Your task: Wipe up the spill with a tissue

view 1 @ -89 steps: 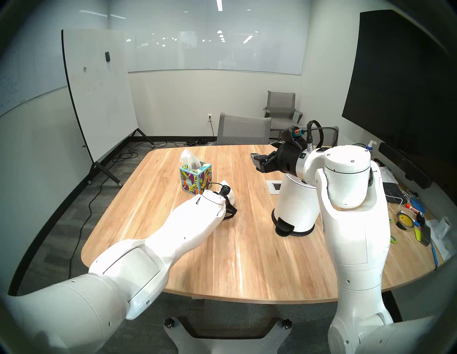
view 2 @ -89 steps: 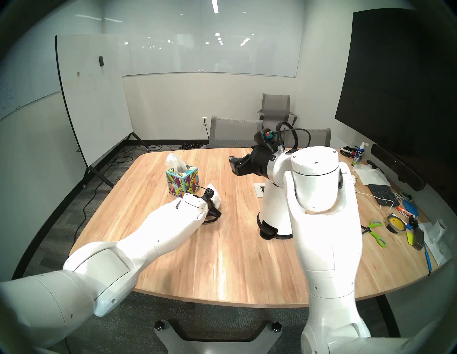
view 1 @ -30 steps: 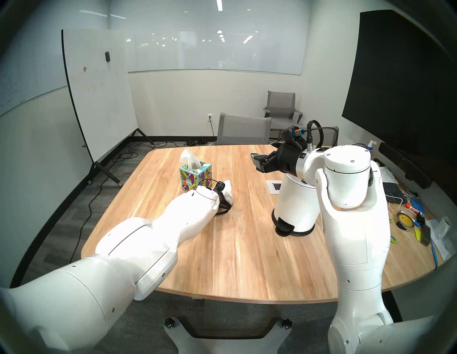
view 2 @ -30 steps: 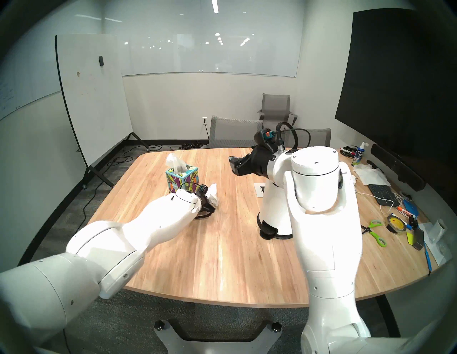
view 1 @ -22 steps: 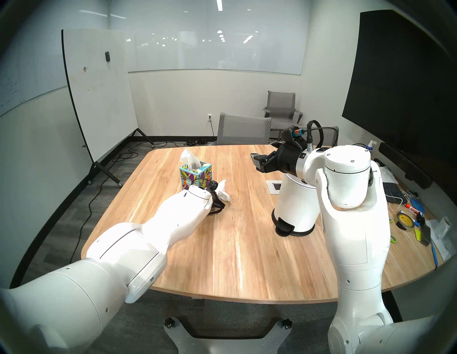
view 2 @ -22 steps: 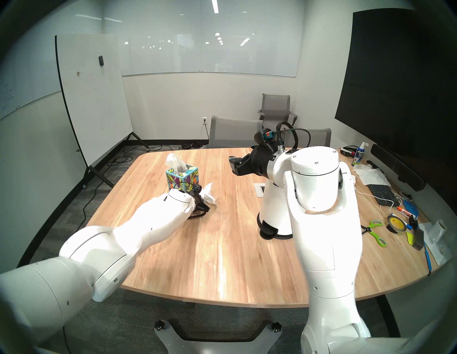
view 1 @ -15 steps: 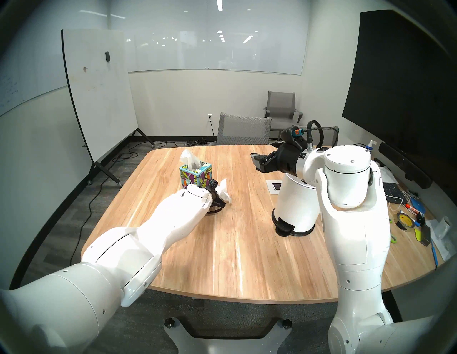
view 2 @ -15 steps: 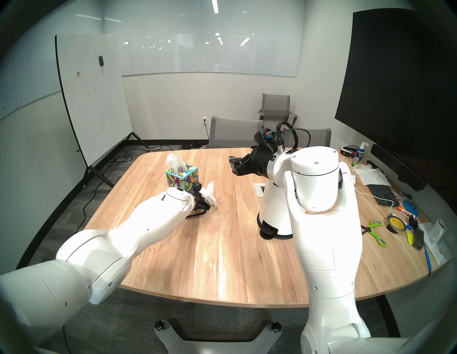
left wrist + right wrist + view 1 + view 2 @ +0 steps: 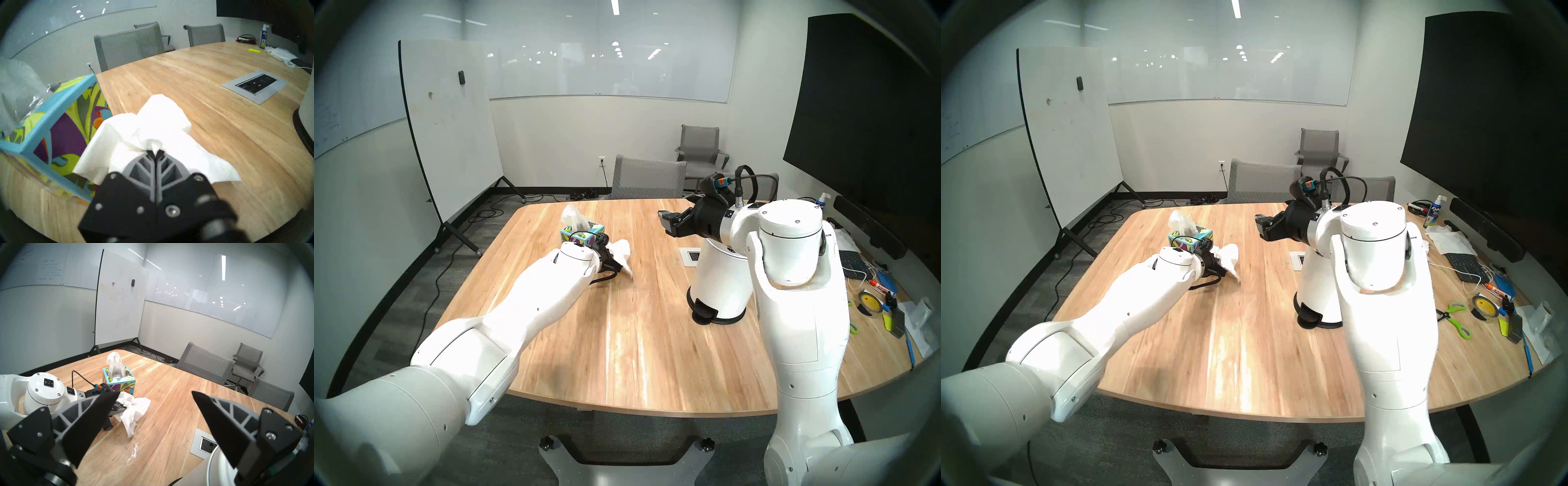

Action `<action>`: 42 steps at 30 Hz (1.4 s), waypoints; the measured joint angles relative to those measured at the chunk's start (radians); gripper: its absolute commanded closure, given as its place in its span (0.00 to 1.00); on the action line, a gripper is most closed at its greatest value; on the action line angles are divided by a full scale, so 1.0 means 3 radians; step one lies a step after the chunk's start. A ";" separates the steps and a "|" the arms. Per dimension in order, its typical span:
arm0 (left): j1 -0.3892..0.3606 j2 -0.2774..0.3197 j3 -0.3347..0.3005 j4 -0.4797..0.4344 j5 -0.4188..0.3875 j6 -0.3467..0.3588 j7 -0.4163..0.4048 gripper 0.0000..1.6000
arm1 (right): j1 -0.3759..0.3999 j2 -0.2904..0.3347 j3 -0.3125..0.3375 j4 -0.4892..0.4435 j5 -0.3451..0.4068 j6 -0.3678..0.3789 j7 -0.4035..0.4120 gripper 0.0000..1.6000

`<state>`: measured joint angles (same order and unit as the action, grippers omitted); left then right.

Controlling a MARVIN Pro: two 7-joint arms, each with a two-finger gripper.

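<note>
My left gripper [image 9: 612, 263] [image 9: 155, 151] is shut on a crumpled white tissue [image 9: 622, 254] [image 9: 149, 122] [image 9: 134, 405]. It holds the tissue just above the wooden table [image 9: 636, 339], right beside the toucan-printed tissue box [image 9: 582, 234] [image 9: 119, 380]. One corner of the tissue hangs down toward the wood. The spill shows in the right wrist view. The right wrist view shows only a thin glossy wet streak [image 9: 134, 448] under the hanging corner. My right gripper [image 9: 668, 222] [image 9: 155, 393] hovers open and empty above the table's far right part.
A white pedal bin [image 9: 717, 281] stands on the table under my right arm. A power outlet plate [image 9: 690, 256] is set into the wood behind it. Scissors [image 9: 1456, 319], a tape roll [image 9: 1484, 305] and other clutter lie along the right edge. Grey chairs [image 9: 648, 180] stand behind.
My left arm has moved to the left and risen, lifting the tissue off the wood toward the box. The tissue now hangs looser. My right arm has not moved.
</note>
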<state>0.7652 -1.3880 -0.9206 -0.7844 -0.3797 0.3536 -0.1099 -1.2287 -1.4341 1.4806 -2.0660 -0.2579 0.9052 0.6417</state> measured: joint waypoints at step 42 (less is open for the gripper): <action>0.0805 0.0530 -0.0427 -0.1832 -0.0230 0.0131 0.0577 1.00 | 0.0000 0.0000 0.0000 0.0000 0.0000 0.0000 0.0000 0.00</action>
<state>1.0067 -1.2291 -1.0489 -1.3339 -0.4488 0.3930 0.0631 -1.2287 -1.4341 1.4806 -2.0659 -0.2578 0.9053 0.6417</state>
